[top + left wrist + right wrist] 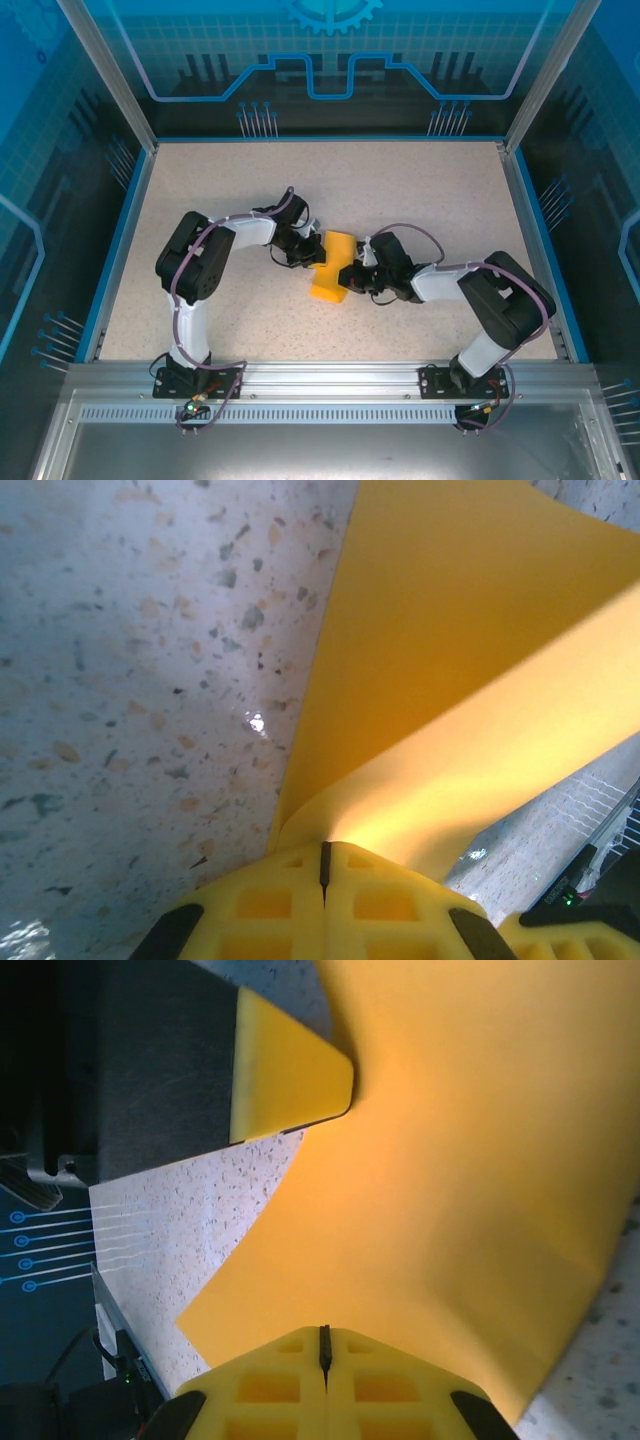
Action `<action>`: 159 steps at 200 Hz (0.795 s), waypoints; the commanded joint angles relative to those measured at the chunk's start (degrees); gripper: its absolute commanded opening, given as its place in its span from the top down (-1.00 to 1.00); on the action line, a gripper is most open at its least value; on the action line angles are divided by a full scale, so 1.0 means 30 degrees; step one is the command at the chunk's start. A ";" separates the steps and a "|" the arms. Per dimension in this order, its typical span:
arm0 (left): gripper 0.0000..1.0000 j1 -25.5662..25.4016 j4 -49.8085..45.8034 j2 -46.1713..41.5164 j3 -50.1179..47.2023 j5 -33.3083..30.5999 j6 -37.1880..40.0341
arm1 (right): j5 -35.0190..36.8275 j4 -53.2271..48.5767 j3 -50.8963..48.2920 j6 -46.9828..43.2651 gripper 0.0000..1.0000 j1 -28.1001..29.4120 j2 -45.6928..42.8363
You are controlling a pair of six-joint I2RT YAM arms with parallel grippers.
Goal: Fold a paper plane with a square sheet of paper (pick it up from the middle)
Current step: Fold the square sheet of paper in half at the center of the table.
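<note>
At the left, the left pincer (304, 249) is closed tight, its yellow tips meeting along a thin seam in its wrist view. The sheet (460, 660) leaves them as two layers bent over in a soft curve, not a sharp crease, so the pincer grips the paper at that bend. From above, the sheet is a narrow orange-yellow strip at the middle of the tabletop (430, 190), between the two arms; I cannot tell whether its underside touches the speckled surface. On the right, the right pincer (351, 276) is likewise closed, its tips over the sheet's face, with a bare corner jutting out beside its tips in its wrist view. My reading is that an early lengthwise fold is in hand: the paper is doubled but not yet pressed flat. The next move likely calls for bringing the free edges level, lowering the bend to the tabletop, and pressing along it to set the crease without letting the layers slide.
</note>
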 commanded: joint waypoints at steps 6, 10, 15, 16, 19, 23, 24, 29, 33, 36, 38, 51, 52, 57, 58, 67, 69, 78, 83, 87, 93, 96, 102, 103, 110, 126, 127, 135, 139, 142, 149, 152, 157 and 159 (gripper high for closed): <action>1.00 -0.0252 -0.1451 0.1331 -0.0432 -0.2037 0.0384 | -0.0056 0.0085 0.0032 0.0247 0.90 0.0689 0.0501; 1.00 -0.0238 -0.1451 0.1328 -0.0429 -0.2027 0.0414 | 0.0019 0.0110 0.0025 0.0276 0.91 0.0737 0.0647; 1.00 -0.0244 -0.1458 0.1335 -0.0460 -0.2000 0.0415 | 0.0099 0.0165 -0.0067 0.0329 0.91 0.0746 0.0826; 1.00 -0.0234 -0.1455 0.1335 -0.0461 -0.1992 0.0403 | 0.0115 0.0176 -0.0076 0.0348 0.91 0.0750 0.0859; 1.00 -0.0251 -0.1452 0.1335 -0.0462 -0.2008 0.0418 | 0.0130 0.0234 -0.0124 0.0380 0.91 0.0753 0.0965; 1.00 -0.0244 -0.1437 0.1310 -0.0469 -0.2001 0.0420 | 0.0131 0.0317 -0.0210 0.0445 0.91 0.0754 0.1093; 1.00 -0.0248 -0.1458 0.1308 -0.0465 -0.1993 0.0420 | 0.0131 0.0355 -0.0235 0.0450 0.91 0.0754 0.1125; 1.00 -0.0238 -0.1497 0.1290 -0.0462 -0.1976 0.0405 | 0.0132 0.0544 -0.0385 0.0483 0.91 0.0754 0.1272; 1.00 -0.0252 -0.1489 0.1305 -0.0440 -0.1957 0.0419 | 0.0132 0.0700 -0.0496 0.0516 0.91 0.0754 0.1389; 1.00 -0.0253 -0.1503 0.1306 -0.0459 -0.1967 0.0420 | 0.0132 0.0797 -0.0583 0.0544 0.91 0.0754 0.1464; 1.00 -0.0238 -0.1486 0.1291 -0.0461 -0.1973 0.0420 | 0.0154 0.0860 -0.0605 0.0543 0.91 0.0754 0.1519; 1.00 -0.0227 -0.1482 0.1304 -0.0432 -0.1949 0.0425 | 0.0233 0.0861 -0.0893 0.0534 0.92 0.0754 0.1765; 1.00 -0.0240 -0.1481 0.1290 -0.0432 -0.1952 0.0437 | 0.0233 0.0861 -0.0893 0.0534 0.92 0.0754 0.1765; 1.00 -0.0253 -0.1513 0.1298 -0.0425 -0.1933 0.0449 | 0.0249 0.0885 -0.1020 0.0540 0.92 0.0748 0.1856; 1.00 -0.0253 -0.1512 0.1302 -0.0414 -0.1929 0.0449 | 0.0249 0.0873 -0.1036 0.0557 0.92 0.0736 0.1887; 1.00 -0.0253 -0.1536 0.1291 -0.0403 -0.1939 0.0449 | 0.0300 0.0867 -0.1178 0.0564 0.92 0.0741 0.1937; 1.00 -0.0253 -0.1531 0.1302 -0.0403 -0.1929 0.0442 | 0.0305 0.0885 -0.1193 0.0570 0.92 0.0751 0.1967; 1.00 -0.0246 -0.1512 0.1291 -0.0374 -0.1927 0.0449 | 0.0365 0.0831 -0.1284 0.0577 0.92 0.0754 0.1936; 1.00 -0.0253 -0.1534 0.1301 -0.0374 -0.1908 0.0449 | 0.0366 0.0825 -0.1314 0.0598 0.92 0.0750 0.1897; 1.00 -0.0253 -0.1524 0.1304 -0.0374 -0.1907 0.0447 | 0.0340 0.0819 -0.1306 0.0653 0.92 0.0741 0.1842; 1.00 -0.0253 -0.1525 0.1291 -0.0358 -0.1902 0.0442 | 0.0283 0.0860 -0.1304 0.0654 0.92 0.0754 0.1699; 1.00 -0.0253 -0.1512 0.1293 -0.0364 -0.1920 0.0441 | 0.0275 0.0909 -0.1299 0.0667 0.92 0.0750 0.1623; 1.00 -0.0253 -0.1523 0.1306 -0.0370 -0.1912 0.0469 | 0.0187 0.0939 -0.1298 0.0722 0.92 0.0754 0.1394; 1.00 -0.0238 -0.1546 0.1306 -0.0357 -0.1919 0.0459 | 0.0189 0.0944 -0.1307 0.0721 0.92 0.0754 0.1348; 1.00 -0.0238 -0.1553 0.1306 -0.0350 -0.1898 0.0455 | 0.0134 0.0929 -0.1301 0.0803 0.92 0.0783 0.1027; 1.00 -0.0253 -0.1543 0.1277 -0.0350 -0.1876 0.0466 | 0.0131 0.0894 -0.1287 0.0780 0.91 0.0867 0.0184; 1.00 -0.0253 -0.1541 0.1277 -0.0347 -0.1872 0.0472 | 0.0131 0.0878 -0.1286 0.0779 0.91 0.0869 0.0099; 1.00 -0.0253 -0.1573 0.1276 -0.0358 -0.1897 0.0491 | 0.0202 0.0749 -0.1286 0.0778 0.90 0.0933 -0.0260; 1.00 -0.0238 -0.1569 0.1277 -0.0364 -0.1912 0.0479 | 0.0191 0.0702 -0.1279 0.0754 0.90 0.0972 -0.0393; 1.00 -0.0251 -0.1568 0.1277 -0.0372 -0.1910 0.0511 | 0.0187 0.0710 -0.1260 0.0731 0.89 0.0993 -0.0469; 1.00 -0.0253 -0.1544 0.1277 -0.0388 -0.1908 0.0505 | 0.0178 0.0678 -0.1235 0.0698 0.85 0.1103 -0.0592; 1.00 -0.0253 -0.1543 0.1277 -0.0376 -0.1924 0.0504 | 0.0167 0.0670 -0.1214 0.0691 0.82 0.1145 -0.0622; 1.00 -0.0253 -0.1542 0.1269 -0.0388 -0.1923 0.0480 | 0.0206 0.0630 -0.1227 0.0676 0.80 0.1232 -0.0609; 1.00 -0.0238 -0.1540 0.1289 -0.0392 -0.1903 0.0493 | 0.0216 0.0606 -0.1213 0.0664 0.79 0.1269 -0.0581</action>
